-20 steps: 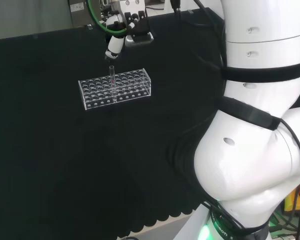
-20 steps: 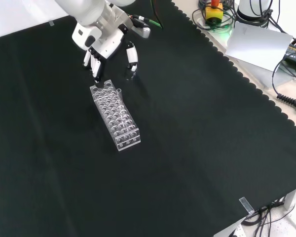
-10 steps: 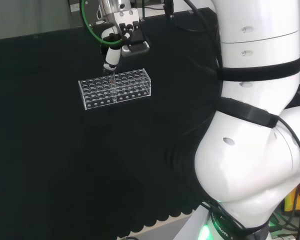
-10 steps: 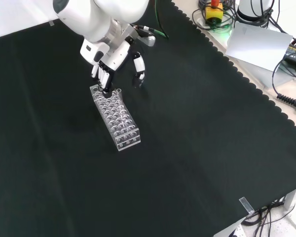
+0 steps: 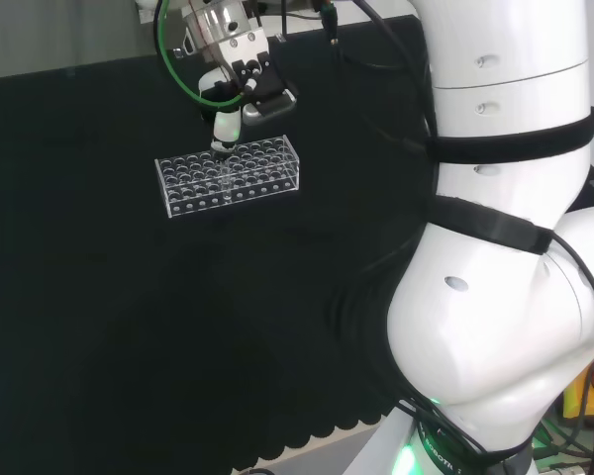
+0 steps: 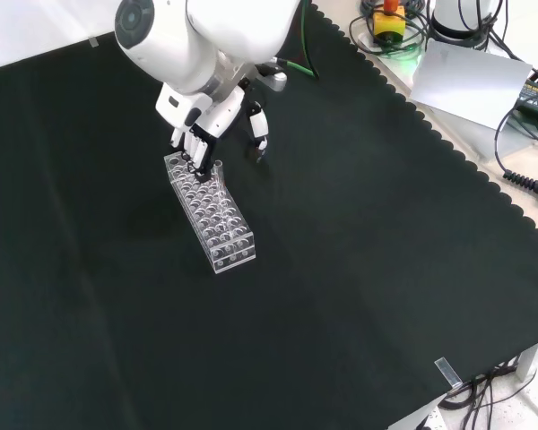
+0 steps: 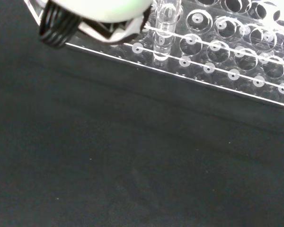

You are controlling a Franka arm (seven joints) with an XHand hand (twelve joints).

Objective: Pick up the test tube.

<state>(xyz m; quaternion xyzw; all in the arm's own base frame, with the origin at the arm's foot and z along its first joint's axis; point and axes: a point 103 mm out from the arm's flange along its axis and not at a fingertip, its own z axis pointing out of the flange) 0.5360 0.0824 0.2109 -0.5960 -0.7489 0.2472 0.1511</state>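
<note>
Your hand (image 6: 204,134) hangs over the far end of the clear rack (image 6: 211,213) in the front view, at the rack's upper-left end, with the arm's big white link (image 6: 206,36) standing above it. The fingers (image 6: 195,148) point down at the rack's top and reach the test tube (image 6: 217,170), which stands upright in a hole near that end, on the rack's right-hand row as the front view shows it. The thumb (image 6: 260,130) sits apart to the right, well off the tube, so the hand is spread rather than closed.

In the head view you see the hand (image 5: 240,89) just above the rack (image 5: 229,174), a fingertip (image 5: 224,134) touching down near the middle of its back edge. The tube there is hard to make out against the clear plastic.

From the wrist view the test tube (image 7: 164,28) rises out of its hole in the rack (image 7: 217,52), near the rack's edge, with a blurred white part of the hand (image 7: 99,14) just beside it. You cannot tell from that view whether the finger presses on the glass or only stands next to it.

The rack rests flat on the black cloth of the counter (image 6: 359,269), and the tube's foot is seated in its hole.
</note>
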